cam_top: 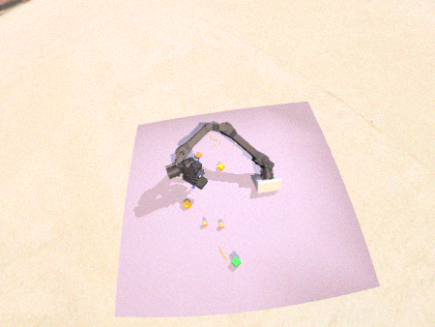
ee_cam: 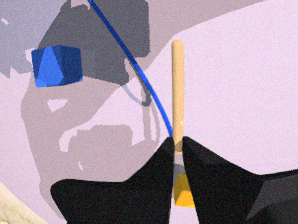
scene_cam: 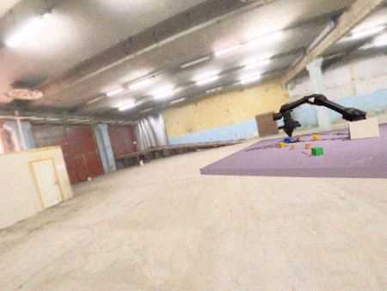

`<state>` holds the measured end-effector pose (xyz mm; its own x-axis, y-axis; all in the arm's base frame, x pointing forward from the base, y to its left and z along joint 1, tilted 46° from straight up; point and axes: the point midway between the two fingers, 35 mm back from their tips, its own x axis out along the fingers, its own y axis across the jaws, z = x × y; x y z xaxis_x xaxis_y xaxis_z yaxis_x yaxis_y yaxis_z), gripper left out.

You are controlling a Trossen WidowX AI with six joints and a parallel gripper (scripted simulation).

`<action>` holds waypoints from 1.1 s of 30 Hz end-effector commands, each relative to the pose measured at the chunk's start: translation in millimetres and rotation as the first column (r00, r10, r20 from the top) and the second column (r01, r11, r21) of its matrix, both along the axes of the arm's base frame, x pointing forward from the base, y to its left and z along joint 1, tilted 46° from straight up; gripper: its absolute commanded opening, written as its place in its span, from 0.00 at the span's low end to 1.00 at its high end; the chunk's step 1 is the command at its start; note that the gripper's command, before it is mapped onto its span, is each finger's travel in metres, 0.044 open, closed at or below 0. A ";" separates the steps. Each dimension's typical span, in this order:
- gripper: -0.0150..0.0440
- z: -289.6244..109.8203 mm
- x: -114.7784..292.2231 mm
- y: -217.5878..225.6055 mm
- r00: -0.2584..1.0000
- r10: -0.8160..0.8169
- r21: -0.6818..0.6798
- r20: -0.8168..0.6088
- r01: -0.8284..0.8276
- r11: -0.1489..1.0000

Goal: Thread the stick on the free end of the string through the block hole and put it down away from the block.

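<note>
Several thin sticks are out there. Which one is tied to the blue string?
The stick clamped in the gripper: in the wrist view the blue string runs to it at the fingertips. The loose sticks near the green cube and under the arm lie stringless.

In the wrist view, the thin wooden stick (ee_cam: pixel 177 90) sticks out far from the black gripper (ee_cam: pixel 177 149). The blue string (ee_cam: pixel 113 32) runs far-left from it, the blue wooden block (ee_cam: pixel 56 66) lying left of the string.
</note>
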<state>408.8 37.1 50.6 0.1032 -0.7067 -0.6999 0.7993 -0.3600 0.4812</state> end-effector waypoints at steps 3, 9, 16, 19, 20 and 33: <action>0.25 -4.6 -1.1 -0.3 1.000 -0.001 0.004 -0.002 0.001 1.000; 0.25 -9.1 -5.3 -3.5 1.000 -0.001 0.004 -0.002 0.001 1.000; 0.25 -14.3 -10.5 -7.3 1.000 -0.001 0.004 -0.003 0.001 1.000; 0.25 -16.5 -12.8 -8.9 1.000 -0.001 0.004 -0.003 0.001 1.000; 0.25 -17.2 -13.6 -9.5 1.000 -0.001 0.004 -0.003 0.001 1.000; 0.25 -26.6 -24.3 -16.7 1.000 -0.002 0.002 -0.004 0.002 1.000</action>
<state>386.8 21.9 23.0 0.0943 -0.7069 -0.7010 0.8016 -0.3636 0.4745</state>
